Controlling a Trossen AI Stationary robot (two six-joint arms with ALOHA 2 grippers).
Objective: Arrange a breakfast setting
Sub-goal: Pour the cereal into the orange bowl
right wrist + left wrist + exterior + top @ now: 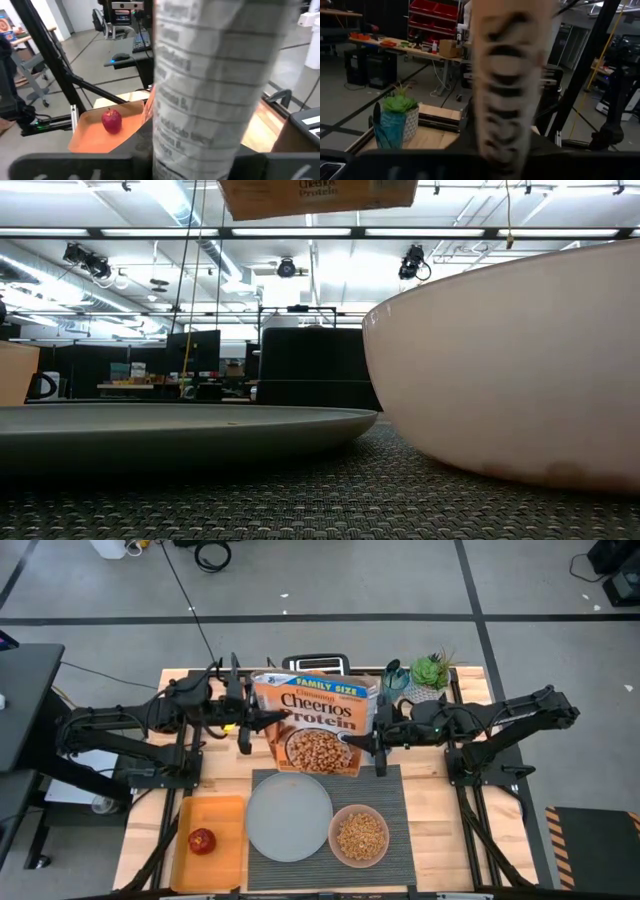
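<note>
I see the cereal box [318, 725] raised above the desk's [440, 830] middle, left pincer [243, 727] and right pincer [381, 745] each clamped on a side, the cereal-filled pink bowl [360, 836] on the mat [395, 802] by the near edge.

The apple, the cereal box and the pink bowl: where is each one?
red apple [202, 840], high view: middle of the fruit.
Cheerios cereal box [318, 723], high view: printed front.
pink bowl [339, 848], high view: left rim.
</note>
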